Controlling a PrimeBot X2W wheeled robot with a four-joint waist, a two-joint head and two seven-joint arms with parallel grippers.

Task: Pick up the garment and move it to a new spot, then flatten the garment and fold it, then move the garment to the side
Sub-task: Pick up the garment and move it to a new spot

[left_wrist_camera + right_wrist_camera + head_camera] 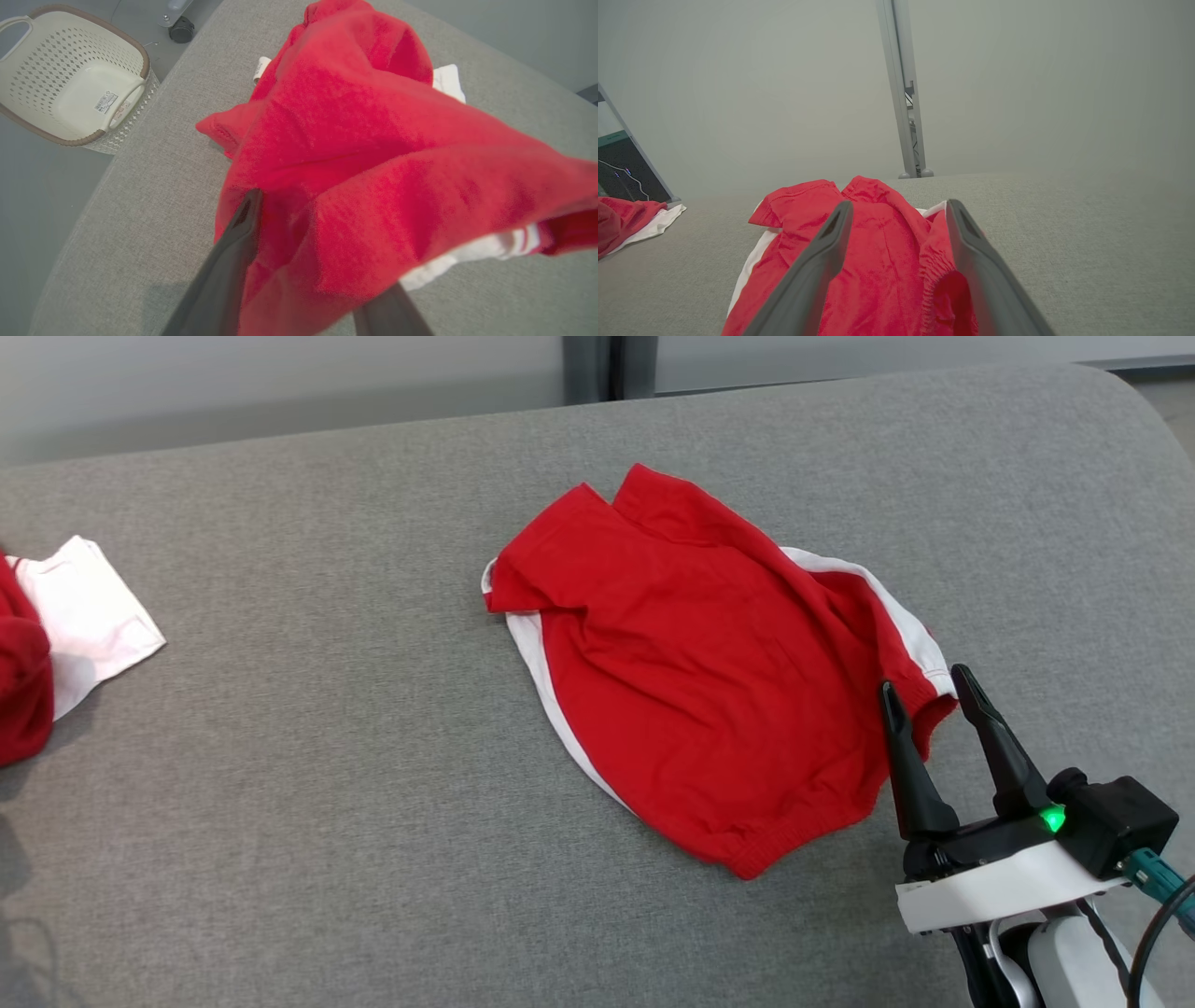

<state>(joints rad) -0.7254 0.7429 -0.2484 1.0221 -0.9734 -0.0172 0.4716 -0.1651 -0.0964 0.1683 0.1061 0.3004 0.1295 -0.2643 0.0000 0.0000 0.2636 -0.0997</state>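
Head view: red garment (709, 691) is lying on the grey cushion (327, 756), right of centre; my right gripper (924, 681) is standing spread wide at its near hem, grasping nothing. Left wrist: second red garment (364, 140) is draping over my left gripper (303, 210); I cannot tell its grip. Right wrist: my fingers (822, 261) are flanking the hem.

A cream perforated basket (70, 79) with a brown rim stands on the floor beside the edge of the grey bench (154, 186), a black castor (181, 31) near it. A grey post (903, 93) rises behind the far edge.
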